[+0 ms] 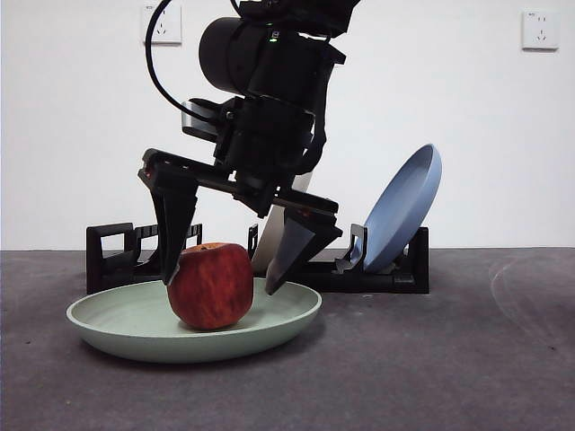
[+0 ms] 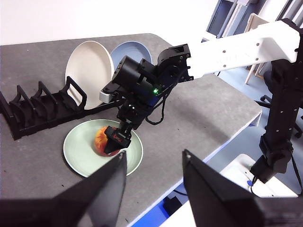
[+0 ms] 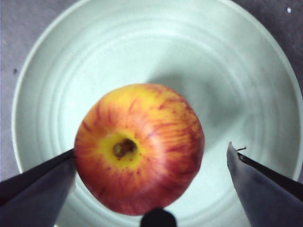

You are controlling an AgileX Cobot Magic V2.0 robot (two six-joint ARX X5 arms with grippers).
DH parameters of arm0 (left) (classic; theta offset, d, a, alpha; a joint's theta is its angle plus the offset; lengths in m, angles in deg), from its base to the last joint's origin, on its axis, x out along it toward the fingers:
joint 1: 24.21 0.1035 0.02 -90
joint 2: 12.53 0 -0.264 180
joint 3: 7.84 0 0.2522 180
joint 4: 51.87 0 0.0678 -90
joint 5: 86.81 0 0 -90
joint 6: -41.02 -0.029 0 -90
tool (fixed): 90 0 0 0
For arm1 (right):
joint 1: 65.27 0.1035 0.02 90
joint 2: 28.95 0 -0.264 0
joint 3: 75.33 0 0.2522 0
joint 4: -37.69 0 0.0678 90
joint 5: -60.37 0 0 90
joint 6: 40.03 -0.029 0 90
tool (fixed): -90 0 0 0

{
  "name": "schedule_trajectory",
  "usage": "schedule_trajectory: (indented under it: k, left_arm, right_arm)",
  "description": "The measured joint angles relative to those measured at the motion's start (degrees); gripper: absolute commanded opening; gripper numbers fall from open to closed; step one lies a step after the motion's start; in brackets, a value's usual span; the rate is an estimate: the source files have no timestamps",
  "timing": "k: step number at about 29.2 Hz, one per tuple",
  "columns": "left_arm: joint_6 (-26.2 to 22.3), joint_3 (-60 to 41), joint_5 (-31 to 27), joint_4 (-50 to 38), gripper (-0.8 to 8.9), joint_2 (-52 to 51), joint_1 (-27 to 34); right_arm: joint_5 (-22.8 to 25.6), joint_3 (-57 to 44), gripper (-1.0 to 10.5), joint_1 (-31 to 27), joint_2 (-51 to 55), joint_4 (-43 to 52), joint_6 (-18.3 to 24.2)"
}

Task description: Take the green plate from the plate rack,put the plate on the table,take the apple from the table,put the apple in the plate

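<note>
The apple point(image 1: 210, 285) is sitting inside the green plate point(image 1: 108, 325) on the table point(image 1: 467, 359), with the right gripper point(image 1: 222, 285) straddling it, fingers released, one of them standing clear. The left wrist view is showing the left gripper point(image 2: 154, 163) hanging spread near the table's edge, and the plate rack point(image 2: 42, 111) just behind the plate.

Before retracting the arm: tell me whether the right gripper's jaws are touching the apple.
Cannot tell. In the right wrist view one jaw of the right gripper stands clear of the apple, but the other meets its edge with no plain gap.

A robotics lab — bare white wall point(image 1: 81, 135), wall sockets point(image 1: 162, 23), grey desk point(image 1: 449, 359), white robot arm point(image 2: 246, 45) mounted alongside.
</note>
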Motion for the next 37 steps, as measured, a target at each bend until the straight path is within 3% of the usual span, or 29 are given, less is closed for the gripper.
schedule_trajectory:
  k: [8, 16, 22, 31, 37]
  left_arm:
    - [0.0, 0.0, 0.0, 0.0, 1.97, 0.0, 0.0]
    - [0.0, 0.0, -0.2, -0.4, 1.97, 0.1, 0.0]
    - [-0.4, 0.0, -3.0, -0.4, 1.97, 2.3, 0.0]
    - [-2.6, 0.0, -3.0, -1.2, 1.96, 8.8, 0.0]
    - [-4.2, 0.0, -3.2, -5.1, 1.93, 12.8, 0.0]
  right_arm:
    - [-1.8, 11.4, 5.6, 0.0, 0.0, -11.7, 0.3]
    - [-1.0, 27.8, 5.6, 0.4, 0.6, -28.8, 4.2]
    - [4.3, 28.6, 5.6, 2.1, 8.0, -33.7, 6.1]
    - [17.4, 28.7, 5.0, 6.2, 22.1, -36.2, 6.5]
    - [18.1, 27.1, 5.0, 8.0, 32.8, -36.2, 5.9]
